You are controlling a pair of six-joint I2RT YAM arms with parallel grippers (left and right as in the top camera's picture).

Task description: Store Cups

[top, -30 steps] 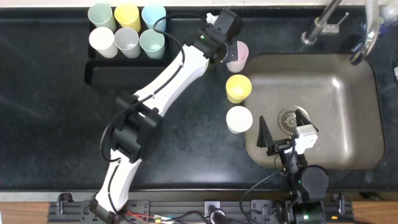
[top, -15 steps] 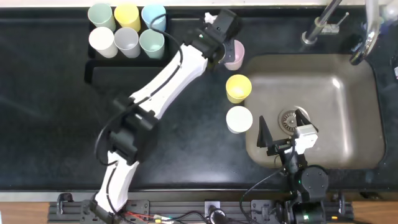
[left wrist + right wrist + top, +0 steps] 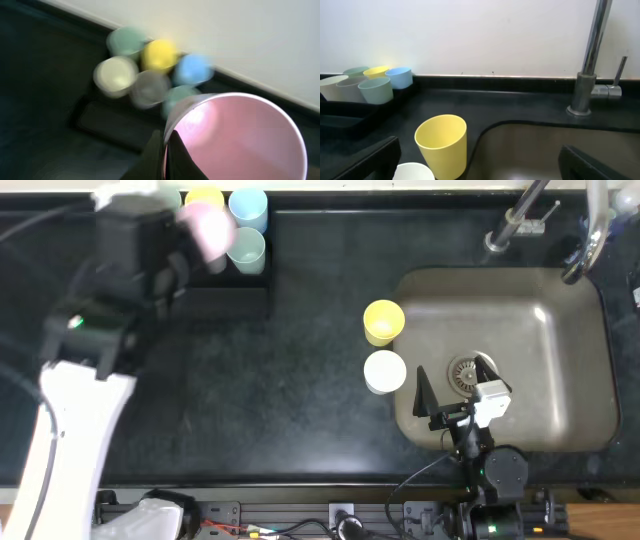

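Over the tray: we hold the pink cup (image 3: 208, 228) high above the tray (image 3: 232, 296), near the stored cups (image 3: 149, 87).
Left grip: the left gripper (image 3: 166, 150) pinches the pink cup's rim, with one finger inside the wall and one outside. The cup hangs mouth up.
Stored cups: six seem to stand in two rows at the tray's back, though the left wrist view is too blurred to be sure. The front of the tray is bare.
Waiting: the yellow cup (image 3: 383, 321) and the white cup (image 3: 384, 371) stand upright on the counter (image 3: 300, 380), close together and just beside the sink (image 3: 560, 300).
Right grip: the right gripper (image 3: 453, 385) sits over the sink with its fingers spread wide and nothing between them.
Handling: we judge these cups light, thin-walled and smooth. They look stiff enough for a rim pinch, but one could swing or slip if the squeeze is weak. They are unlikely to break.
Where to hold: we would hold them at the rim, one finger in and one out, as on the pink cup.
Risk: setting the pink cup down may nudge the upright cups beside it.
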